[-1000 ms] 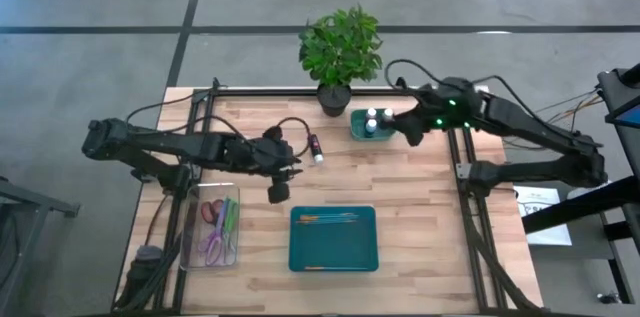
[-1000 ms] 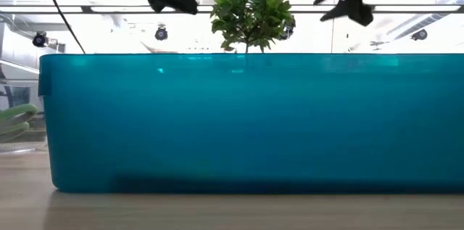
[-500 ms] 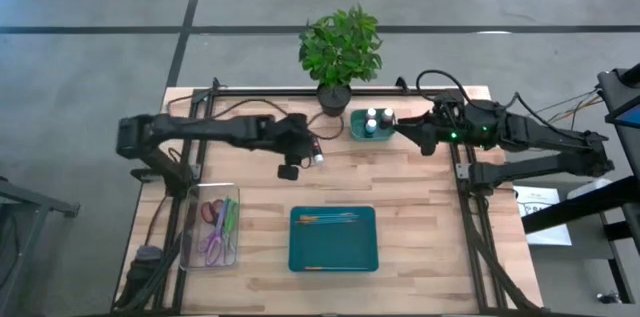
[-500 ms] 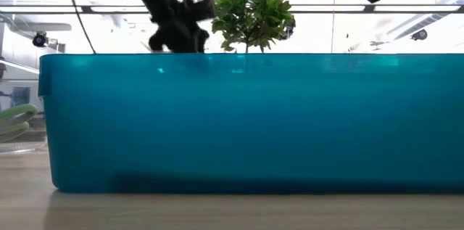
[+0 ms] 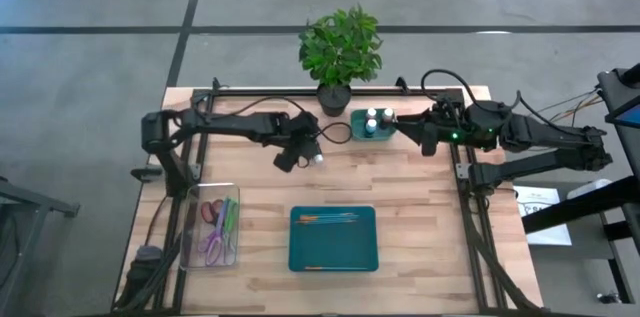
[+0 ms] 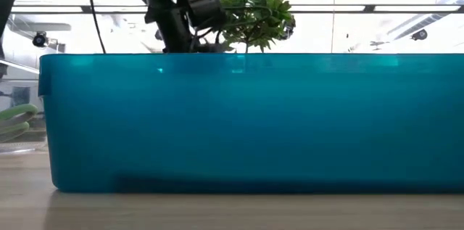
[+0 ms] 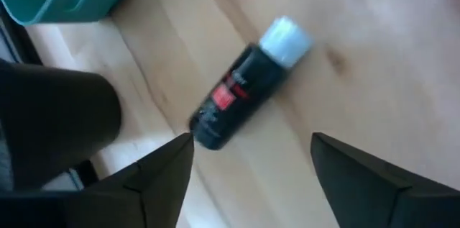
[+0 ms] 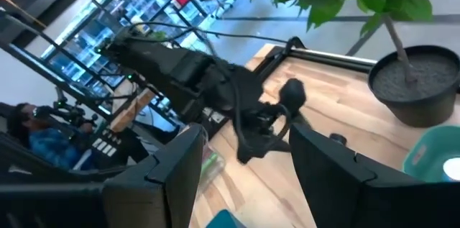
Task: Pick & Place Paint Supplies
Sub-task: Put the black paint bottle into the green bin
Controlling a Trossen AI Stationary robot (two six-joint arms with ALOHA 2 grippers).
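Observation:
A black paint bottle [image 7: 241, 95] with a red label and a white cap lies on its side on the wooden table, far of centre. In the high view only its cap end [image 5: 318, 158] shows beside my left gripper [image 5: 303, 156]. My left gripper [image 7: 251, 147] hangs slanted down over the bottle's bottom end, open, its fingers on either side and clear of it. My right gripper [image 5: 418, 136] hovers open and holds nothing, just right of a small teal holder [image 5: 358, 127] with three bottles. Thin brushes [image 5: 328, 219] lie in a teal tray [image 5: 332, 254].
A potted plant [image 5: 340, 52] stands at the far edge beside the holder. A clear box [image 5: 214, 225] with coloured tools sits near the left. The teal tray's wall [image 6: 246, 121] fills the low view. Bare wood lies between the bottle and the tray.
My left gripper has swung from near the table's middle toward the far edge and the black bottle, sinking and rolling about its own line. My right gripper has risen and drawn back slightly toward the right edge. The bottle has stayed where it was.

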